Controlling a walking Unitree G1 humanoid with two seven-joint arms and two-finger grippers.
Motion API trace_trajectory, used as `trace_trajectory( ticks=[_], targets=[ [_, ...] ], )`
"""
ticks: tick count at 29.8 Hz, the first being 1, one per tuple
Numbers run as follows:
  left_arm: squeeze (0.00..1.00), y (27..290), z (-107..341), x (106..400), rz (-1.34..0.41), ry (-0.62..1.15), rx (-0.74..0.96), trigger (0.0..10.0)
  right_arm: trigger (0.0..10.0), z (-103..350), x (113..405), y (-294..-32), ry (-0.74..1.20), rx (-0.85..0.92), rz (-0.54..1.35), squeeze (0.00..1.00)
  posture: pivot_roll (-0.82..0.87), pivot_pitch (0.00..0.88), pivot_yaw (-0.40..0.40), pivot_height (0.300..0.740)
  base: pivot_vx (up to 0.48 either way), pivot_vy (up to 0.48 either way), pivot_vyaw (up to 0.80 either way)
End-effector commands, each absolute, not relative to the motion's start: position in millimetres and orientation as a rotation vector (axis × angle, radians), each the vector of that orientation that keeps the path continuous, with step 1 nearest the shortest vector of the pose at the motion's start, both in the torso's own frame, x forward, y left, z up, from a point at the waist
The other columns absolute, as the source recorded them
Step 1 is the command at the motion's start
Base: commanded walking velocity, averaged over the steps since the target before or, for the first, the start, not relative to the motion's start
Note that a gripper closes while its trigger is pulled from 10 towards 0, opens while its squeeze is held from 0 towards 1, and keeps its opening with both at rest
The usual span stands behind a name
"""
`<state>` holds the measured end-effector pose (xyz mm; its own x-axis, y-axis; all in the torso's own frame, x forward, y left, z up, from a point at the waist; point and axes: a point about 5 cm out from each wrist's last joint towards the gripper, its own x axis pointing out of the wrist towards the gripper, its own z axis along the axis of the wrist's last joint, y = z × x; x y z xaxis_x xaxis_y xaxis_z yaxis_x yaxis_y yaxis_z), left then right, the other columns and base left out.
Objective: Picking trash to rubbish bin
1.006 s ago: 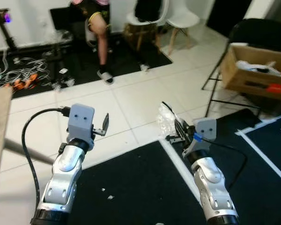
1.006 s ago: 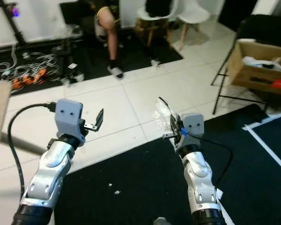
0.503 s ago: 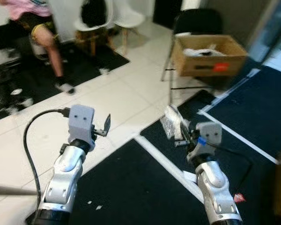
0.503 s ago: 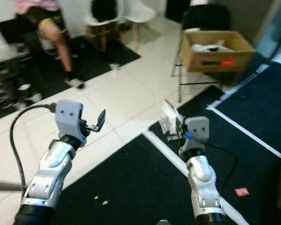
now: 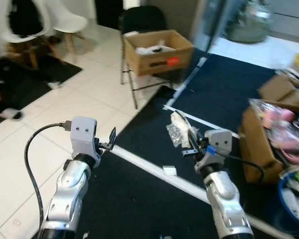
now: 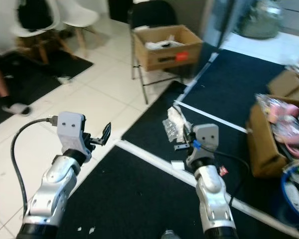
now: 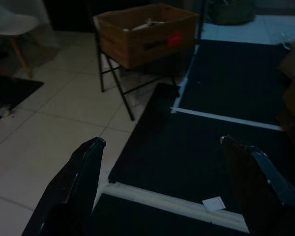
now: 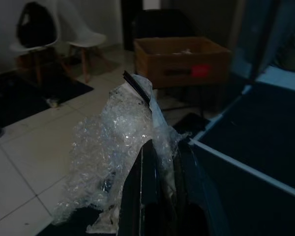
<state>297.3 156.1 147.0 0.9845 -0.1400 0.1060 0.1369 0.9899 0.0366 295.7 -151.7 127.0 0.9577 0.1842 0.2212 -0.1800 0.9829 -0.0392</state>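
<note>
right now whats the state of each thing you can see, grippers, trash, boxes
right gripper: shut on the bubble wrap, held up over the black mat
bubble wrap: crumpled, clamped in the right gripper, off the floor
left gripper: open, holding nothing
cardboard box on the chair: open, some white stuff inside
cardboard box on the right: open, full of pink and mixed items
white scrap: lying flat on the black mat

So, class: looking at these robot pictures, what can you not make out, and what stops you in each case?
- Blue bin: cut off by the left eye view's right edge; contents unclear.
- Cardboard box on the chair: contents too small and blurred.
- Right gripper: its jaws are hidden under the clear plastic wrap.
- Person's foot: cut off by the frame edge, blurred.
</note>
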Motion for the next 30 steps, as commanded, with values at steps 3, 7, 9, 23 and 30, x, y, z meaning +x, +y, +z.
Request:
trace_trajectory(
  ticks=[3,7,9,23,30],
  targets=[
    [0.0,158.7,145.6,295.2,-0.123,-0.11,0.03,10.0,10.0,123.0,294.4,-154.2,-0.208,-0.018,0.181,0.0,0.05,0.149,0.043,0.74,0.0,0.0,-0.8],
    [0.0,159.5,145.0,294.5,-0.097,-0.107,0.006,10.0,10.0,121.1,295.1,-154.8,-0.188,-0.011,0.19,0.0,0.05,0.153,0.032,0.74,0.0,0.0,-0.78],
    [0.0,159.8,144.2,292.9,-0.088,-0.104,0.004,10.0,10.0,117.6,295.3,-154.3,-0.164,-0.015,0.202,0.0,0.05,0.152,0.029,0.74,0.0,0.0,-0.37],
    [0.0,159.6,140.3,289.5,-0.081,-0.113,0.021,10.0,10.0,113.3,295.3,-153.7,-0.129,-0.018,0.238,0.0,0.04,0.155,0.006,0.74,0.0,0.0,0.0],
    [0.0,158.4,140.2,288.6,-0.081,-0.116,0.022,10.0,10.0,112.3,295.7,-154.9,-0.119,-0.02,0.243,0.0,0.04,0.152,0.002,0.74,0.164,0.0,0.0]
  ],
)
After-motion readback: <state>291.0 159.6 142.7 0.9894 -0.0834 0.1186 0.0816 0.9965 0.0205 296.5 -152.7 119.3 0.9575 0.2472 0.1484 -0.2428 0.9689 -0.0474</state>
